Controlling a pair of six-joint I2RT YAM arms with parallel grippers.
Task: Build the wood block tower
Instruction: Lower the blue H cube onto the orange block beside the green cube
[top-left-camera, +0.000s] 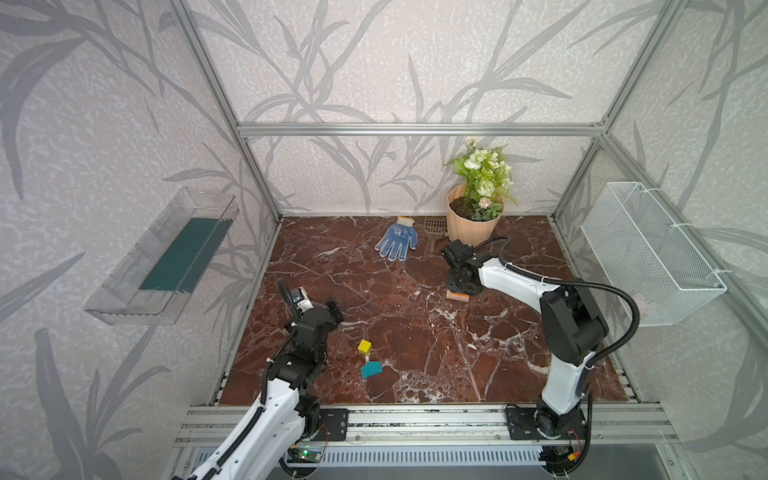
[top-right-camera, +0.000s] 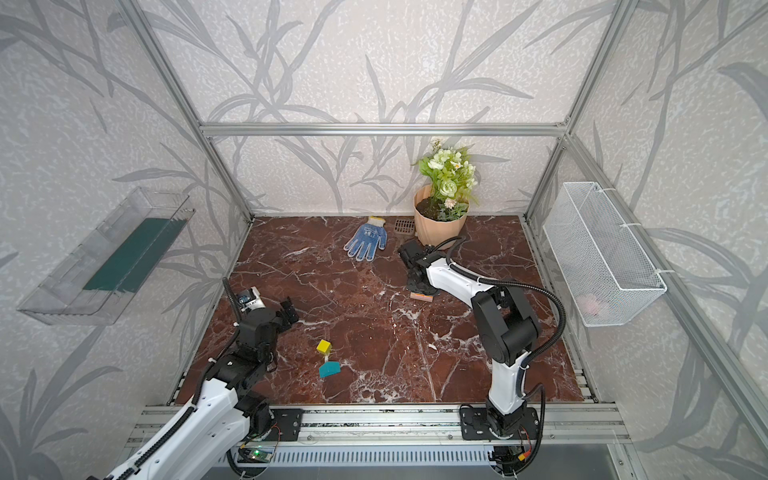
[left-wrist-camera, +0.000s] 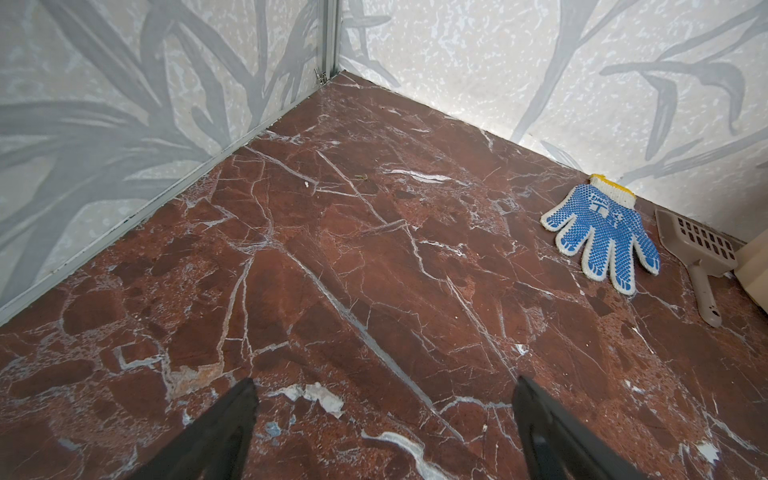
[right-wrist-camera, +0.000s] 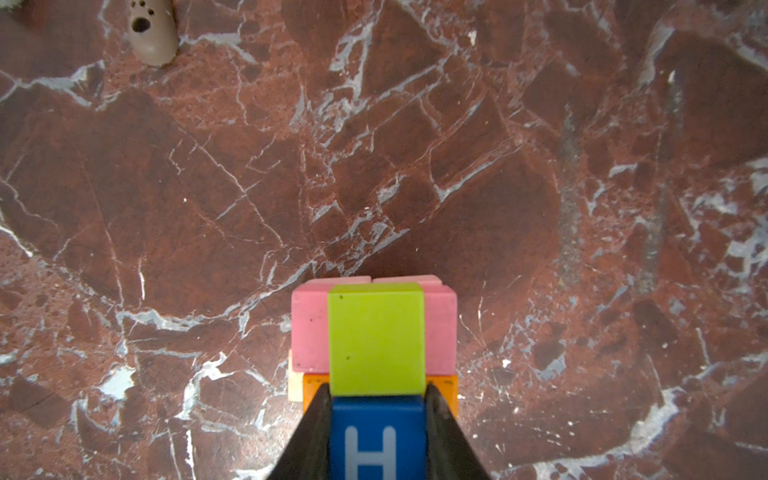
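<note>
Blue cube pinched in right hand against lime cube; crooked release could topple tower. Left hand wide, empty.

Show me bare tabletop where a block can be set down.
Bare marble tabletop lies between the blue-dotted work glove, yellow wooden cube and pink-orange block tower, and in the far left corner. Crowded: back edge, with glove, tan slotted scoop, peach ribbed flowerpot.
</note>
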